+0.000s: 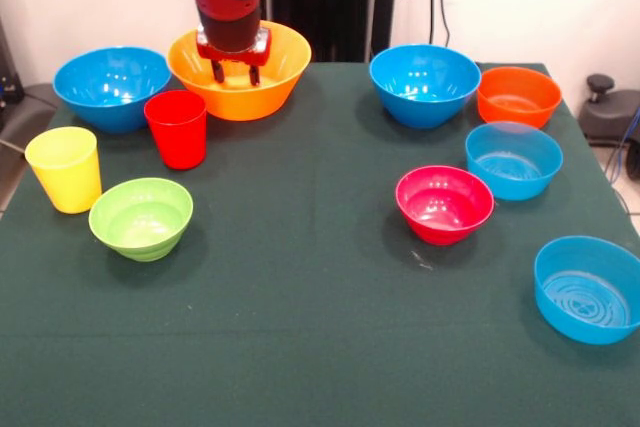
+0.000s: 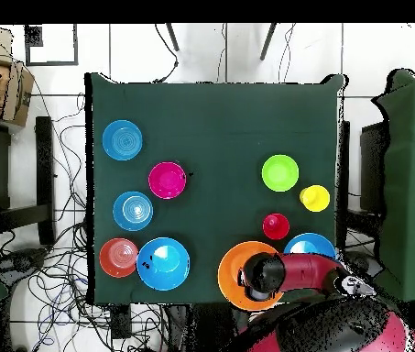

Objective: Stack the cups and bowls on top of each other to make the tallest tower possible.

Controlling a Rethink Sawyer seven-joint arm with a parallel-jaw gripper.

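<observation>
My gripper (image 1: 236, 73) hangs open and empty down inside the big yellow-orange bowl (image 1: 282, 65) at the far left; from overhead the arm (image 2: 289, 271) covers part of that bowl (image 2: 232, 275). Nothing is stacked in it. The red cup (image 1: 177, 128) and the yellow cup (image 1: 65, 169) stand upright to its near left. Next to them are a deep blue bowl (image 1: 112, 85) and the light green bowl (image 1: 141, 217). On the right lie the other deep blue bowl (image 1: 425, 82), the orange bowl (image 1: 518, 95), the pink-red bowl (image 1: 444, 202) and two paler blue bowls (image 1: 513, 157) (image 1: 588, 287).
All bowls stand apart, mouths up, on the dark green cloth (image 1: 300, 307). The paler blue bowl at the near right sits close to the table's right edge. Cables and furniture surround the table in the overhead view.
</observation>
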